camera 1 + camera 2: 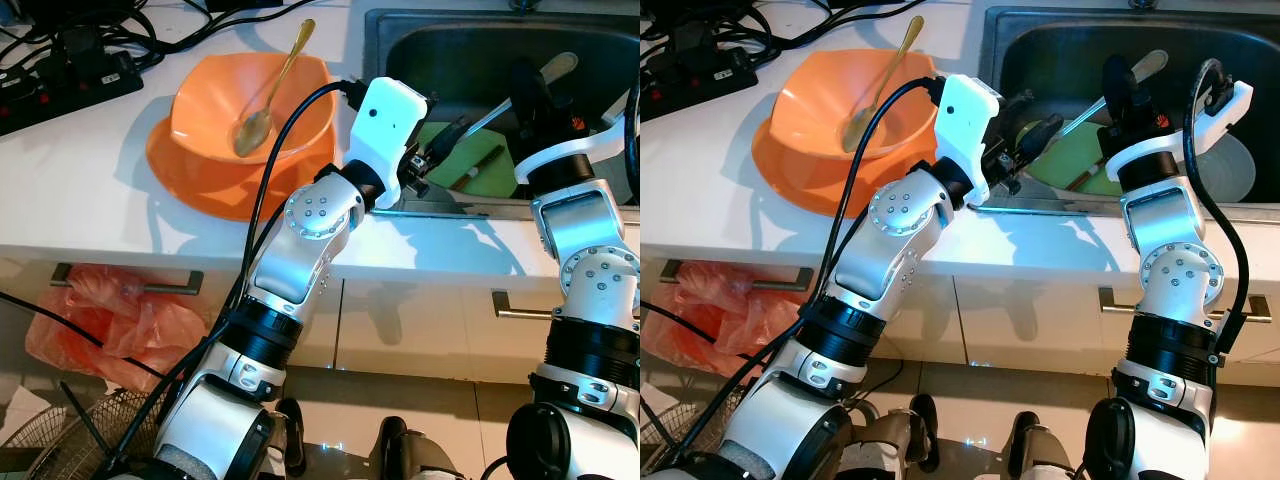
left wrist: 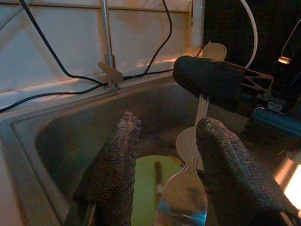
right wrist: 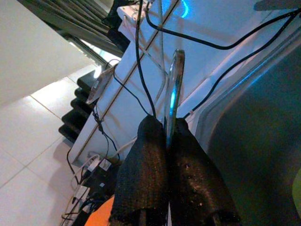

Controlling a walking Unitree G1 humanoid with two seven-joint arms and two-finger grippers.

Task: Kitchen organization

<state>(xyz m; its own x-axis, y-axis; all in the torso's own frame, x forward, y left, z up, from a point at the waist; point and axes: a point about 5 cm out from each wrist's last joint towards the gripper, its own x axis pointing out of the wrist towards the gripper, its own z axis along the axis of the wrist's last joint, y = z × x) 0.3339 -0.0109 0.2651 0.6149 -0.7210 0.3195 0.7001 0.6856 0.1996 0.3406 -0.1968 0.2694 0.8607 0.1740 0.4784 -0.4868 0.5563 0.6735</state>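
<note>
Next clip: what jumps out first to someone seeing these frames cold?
The orange bowl on its orange plate, a gold spoon lying in it, stands out on the white counter left of the sink. Over the sink, the right gripper pinches a silver spoon while the left gripper reaches in open, above a green plate.

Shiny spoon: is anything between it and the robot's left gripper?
Nothing visible. The shiny spoon already has one end inside the open left gripper, while the right gripper pinches its handle over the sink.
</note>
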